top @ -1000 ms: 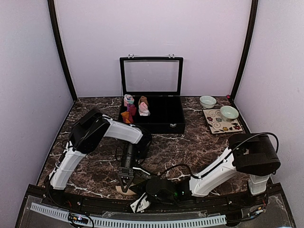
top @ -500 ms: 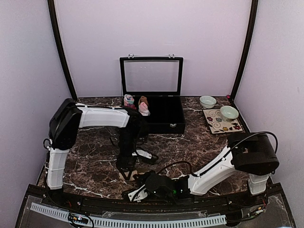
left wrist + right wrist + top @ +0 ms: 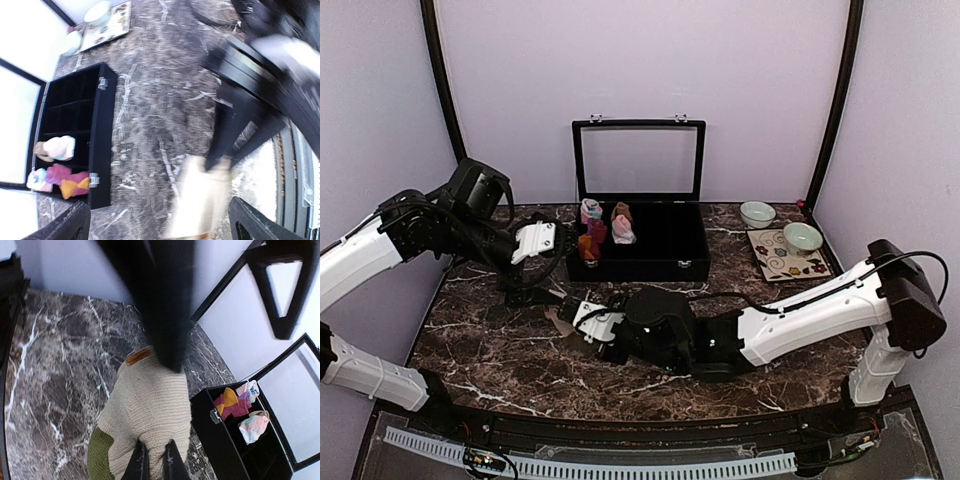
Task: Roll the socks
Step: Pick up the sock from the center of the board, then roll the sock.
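My left gripper (image 3: 159, 220) has let go and swung off to the frame's left, jaws wide. My right gripper (image 3: 154, 460), clenched on the sock (image 3: 150, 405), has brought it mid-counter (image 3: 500, 350); rolling looks unfinished.

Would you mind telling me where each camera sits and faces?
Top external: above, behind the bases, facing down at the table; left arm, right arm show.
Left wrist: raised, facing down at the black box; its open fingers frame the bottom.
Right wrist: low over the cream sock; right hand shut on it.
Shared: both wrists see sock and box.
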Robot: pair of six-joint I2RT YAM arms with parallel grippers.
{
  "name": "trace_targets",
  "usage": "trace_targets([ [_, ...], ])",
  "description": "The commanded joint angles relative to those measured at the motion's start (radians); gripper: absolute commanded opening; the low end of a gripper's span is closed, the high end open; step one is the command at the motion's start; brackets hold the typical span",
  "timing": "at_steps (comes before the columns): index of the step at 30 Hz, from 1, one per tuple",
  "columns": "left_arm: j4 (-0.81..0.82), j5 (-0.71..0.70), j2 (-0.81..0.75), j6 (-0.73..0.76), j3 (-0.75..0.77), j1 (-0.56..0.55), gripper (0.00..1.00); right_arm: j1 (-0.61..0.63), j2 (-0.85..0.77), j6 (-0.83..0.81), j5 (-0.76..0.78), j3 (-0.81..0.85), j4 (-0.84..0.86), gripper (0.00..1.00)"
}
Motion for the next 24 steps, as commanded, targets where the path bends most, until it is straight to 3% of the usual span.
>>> trace_targets([
  [1, 0.022, 0.057, -0.027, 0.055, -0.1, -0.025, 0.99, -0.021, -0.041, 0.169, -0.093, 0.07, -0.025, 0.0],
  [8, 0.145, -0.2, -0.025, 0.107, -0.138, -0.098, 0.99, -0.029, -0.04, 0.229, -0.154, 0.155, -0.074, 0.0],
  [14, 0.174, -0.218, -0.098, 0.194, -0.212, -0.107, 0.98, -0.045, -0.093, 0.292, -0.185, 0.102, -0.023, 0.0],
  [17, 0.237, -0.269, -0.146, 0.217, -0.255, -0.129, 0.84, -0.056, -0.116, 0.337, -0.207, 0.068, 0.007, 0.0],
  [20, 0.326, -0.344, -0.179, 0.255, -0.282, -0.149, 0.61, -0.066, -0.129, 0.392, -0.231, 0.029, 0.026, 0.0],
  [24, 0.429, -0.415, -0.208, 0.328, -0.323, -0.179, 0.62, -0.089, -0.141, 0.475, -0.27, 0.028, 0.029, 0.0],
])
